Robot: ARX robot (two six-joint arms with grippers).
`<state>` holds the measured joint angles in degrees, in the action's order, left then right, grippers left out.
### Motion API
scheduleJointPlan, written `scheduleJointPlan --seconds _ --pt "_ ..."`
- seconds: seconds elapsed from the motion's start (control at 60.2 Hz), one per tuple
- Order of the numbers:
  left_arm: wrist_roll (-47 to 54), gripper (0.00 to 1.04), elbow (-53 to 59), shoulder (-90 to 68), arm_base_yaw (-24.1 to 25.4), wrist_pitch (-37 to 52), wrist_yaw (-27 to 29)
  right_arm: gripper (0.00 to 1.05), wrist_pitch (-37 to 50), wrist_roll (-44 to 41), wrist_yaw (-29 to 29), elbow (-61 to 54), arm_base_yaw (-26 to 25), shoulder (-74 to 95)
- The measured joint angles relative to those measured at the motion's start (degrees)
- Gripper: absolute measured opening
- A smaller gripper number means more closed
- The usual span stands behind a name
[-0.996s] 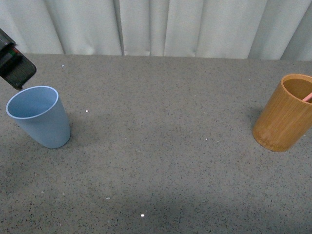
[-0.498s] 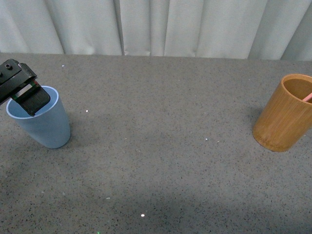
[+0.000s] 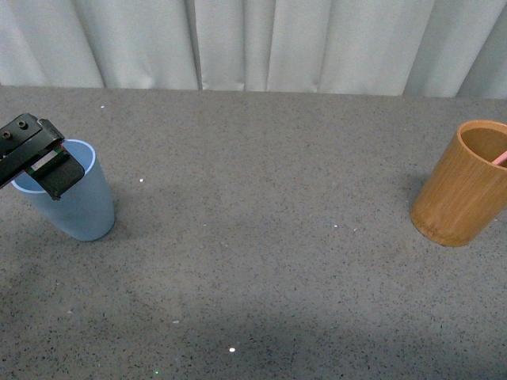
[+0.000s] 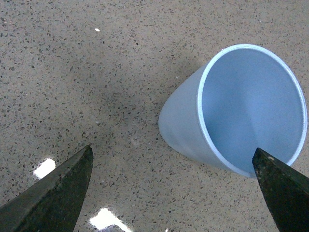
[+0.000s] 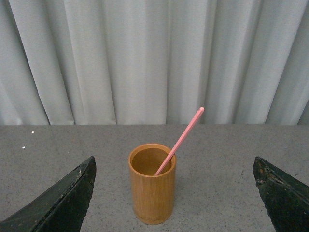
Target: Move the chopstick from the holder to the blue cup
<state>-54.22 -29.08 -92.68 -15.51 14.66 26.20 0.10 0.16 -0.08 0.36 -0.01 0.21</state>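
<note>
The blue cup point(image 3: 79, 210) stands upright at the table's left side. My left gripper point(image 3: 46, 165) hovers over its rim, open. In the left wrist view the blue cup point(image 4: 241, 106) looks empty, and the left gripper point(image 4: 173, 150) holds nothing between its dark fingers point(image 4: 58, 186). At the far right stands the wooden holder point(image 3: 459, 190), with a short pink piece of the chopstick point(image 3: 499, 157) showing inside. In the right wrist view the chopstick point(image 5: 182, 139) leans in the holder point(image 5: 152, 191). My right gripper point(image 5: 174, 160) is open, a good way back from the holder.
A grey speckled table point(image 3: 261, 237) stretches between the cup and the holder. White curtains point(image 3: 261, 39) hang along the table's far edge. Small bright light spots point(image 4: 44, 167) lie on the surface near the cup.
My left gripper has come in from the far left edge and now sits over the blue cup's rim. The cup, holder and chopstick have not moved.
</note>
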Motion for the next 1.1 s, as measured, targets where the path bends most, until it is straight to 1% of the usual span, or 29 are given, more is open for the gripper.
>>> scheduleJointPlan --seconds 0.664,0.847,0.897,0.996,1.063,1.096 --pt "-1.40 0.98 -1.22 -3.98 2.38 2.29 -0.87 0.95 0.00 0.00 -0.02 0.00 0.00 0.00" --pt "-1.51 0.98 -1.22 -4.81 2.38 2.73 -0.83 0.95 0.00 0.00 0.00 0.00 0.00 0.00" --pt "-1.40 0.94 -1.22 -5.01 2.38 3.02 -0.52 0.95 0.00 0.00 0.00 0.00 0.00 0.02" --pt "-1.40 0.78 -1.22 -5.46 2.23 3.72 -0.44 0.95 0.00 0.00 0.00 0.00 0.00 0.00" --pt "-1.46 0.63 -1.22 -5.84 2.03 4.68 -1.03 0.95 0.00 0.00 -0.02 0.00 0.00 0.00" --pt "-1.66 0.54 -1.22 -6.08 1.86 5.31 -1.60 0.95 0.00 0.00 -0.02 0.00 0.00 0.00"
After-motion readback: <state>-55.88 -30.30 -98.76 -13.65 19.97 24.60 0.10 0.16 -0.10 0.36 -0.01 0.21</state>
